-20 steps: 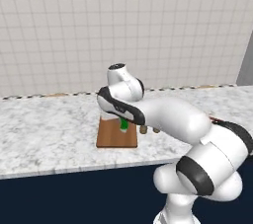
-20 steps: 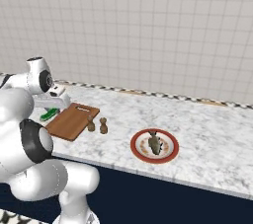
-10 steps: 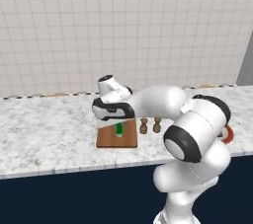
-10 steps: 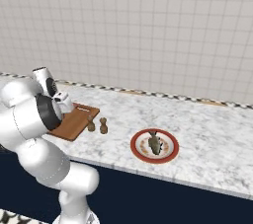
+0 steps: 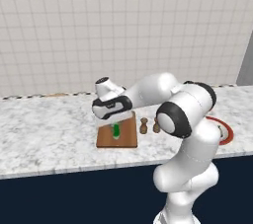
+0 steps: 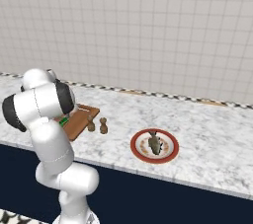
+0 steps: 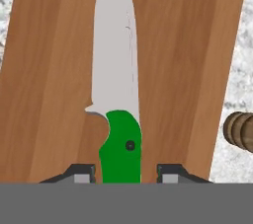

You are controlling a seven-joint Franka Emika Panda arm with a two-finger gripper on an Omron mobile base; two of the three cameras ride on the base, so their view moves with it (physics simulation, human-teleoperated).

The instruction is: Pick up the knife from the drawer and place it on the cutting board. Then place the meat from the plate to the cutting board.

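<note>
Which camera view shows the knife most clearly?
The hand view: the knife lies along the cutting board, blade and green handle plain. The left base view shows only its green handle; in the right base view the arm hides nearly all.

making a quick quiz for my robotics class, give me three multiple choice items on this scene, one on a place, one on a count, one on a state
1. Where is the knife?
A. on the cutting board
B. on the plate
C. on bare counter

2. How many brown shakers stand beside the board?
A. one
B. two
C. four

3. How does the gripper stand?
A. clamped on the meat
B. fingers apart on either side of the green handle
C. shut on a shaker

Key: 1 A, the blade lies flat on the cutting board in the hand view. 2 B, two stand between the board and the plate. 3 B, gaps show between the fingers and the handle; the meat sits on the plate.
</note>
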